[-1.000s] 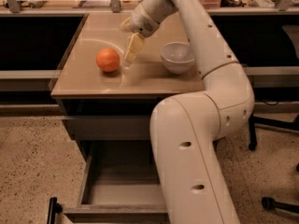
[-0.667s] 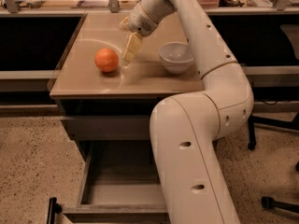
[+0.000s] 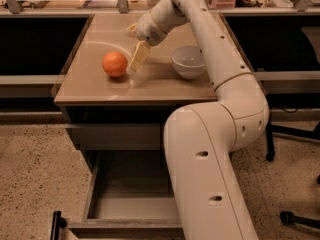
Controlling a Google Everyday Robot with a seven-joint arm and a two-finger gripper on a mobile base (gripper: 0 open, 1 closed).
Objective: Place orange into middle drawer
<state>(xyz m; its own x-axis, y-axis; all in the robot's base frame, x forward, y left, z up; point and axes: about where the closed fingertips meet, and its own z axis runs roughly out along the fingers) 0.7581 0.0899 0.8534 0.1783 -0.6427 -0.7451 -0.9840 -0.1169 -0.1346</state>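
As the end effector [image 3: 132,49] edges closer, spread wide and empty, the orange [image 3: 115,64] sits ungrasped just beside it; the middle drawer [image 3: 132,194] gapes below.

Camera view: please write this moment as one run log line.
hand open, right of orange | orange on tabletop, not held | drawer open | bowl on tabletop

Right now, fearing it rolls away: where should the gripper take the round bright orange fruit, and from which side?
Probably across its widest middle, from above: the round bright orange fruit is a smooth ball resting free on the tan tabletop. The gripper hangs beside it, toward the white bowl.
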